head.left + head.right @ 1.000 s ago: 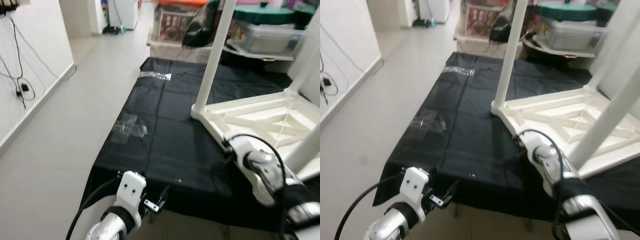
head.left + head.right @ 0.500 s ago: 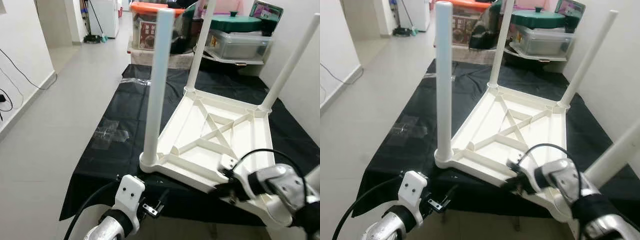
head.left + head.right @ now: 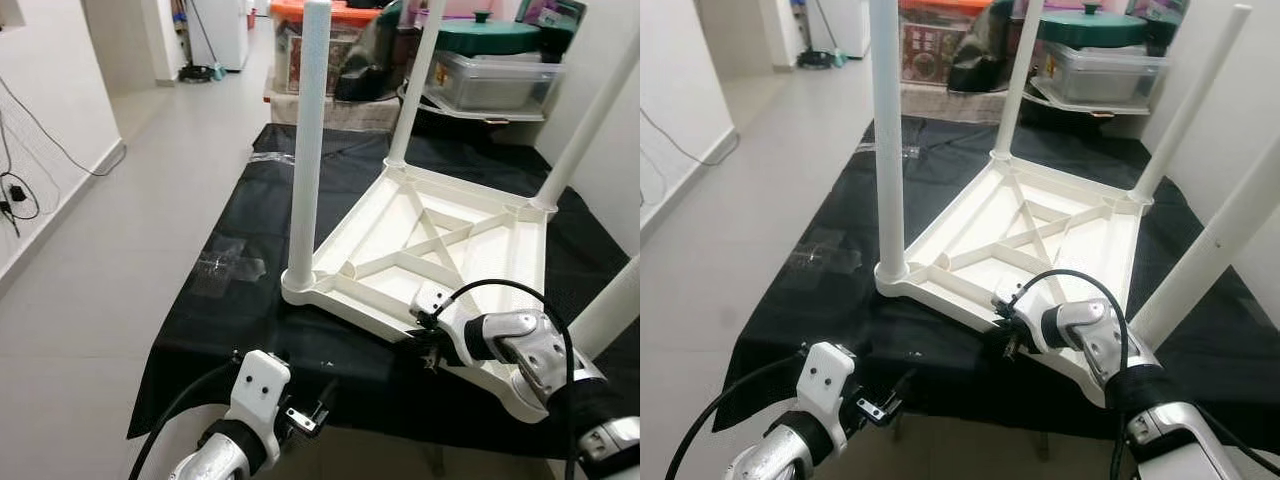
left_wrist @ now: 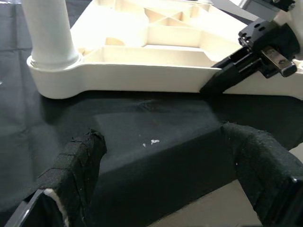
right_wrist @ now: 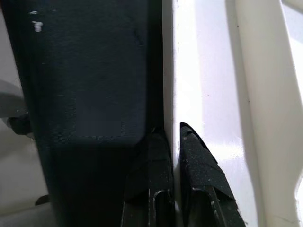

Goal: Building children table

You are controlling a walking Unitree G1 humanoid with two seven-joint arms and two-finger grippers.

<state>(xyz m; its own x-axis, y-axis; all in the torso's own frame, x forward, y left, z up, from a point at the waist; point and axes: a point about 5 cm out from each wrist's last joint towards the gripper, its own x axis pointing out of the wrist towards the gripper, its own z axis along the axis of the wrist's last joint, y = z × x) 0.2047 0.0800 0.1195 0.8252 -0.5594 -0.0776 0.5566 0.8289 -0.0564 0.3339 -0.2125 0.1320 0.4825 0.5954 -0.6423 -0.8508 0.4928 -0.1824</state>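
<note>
Your right hand pinches the near rim of the upturned white children's table, fingers pressed on either side of the thin plastic edge. The table lies legs-up on a black sheet spread over a work table, its near-left leg standing upright. Your left hand hovers low before the sheet's front edge, fingers spread apart, gripping nothing.

Children's table of smooth, slightly glossy white plastic; sheet beneath it black, creased, faintly shiny; gripper fingers wrapped in rough black fabric tape.
</note>
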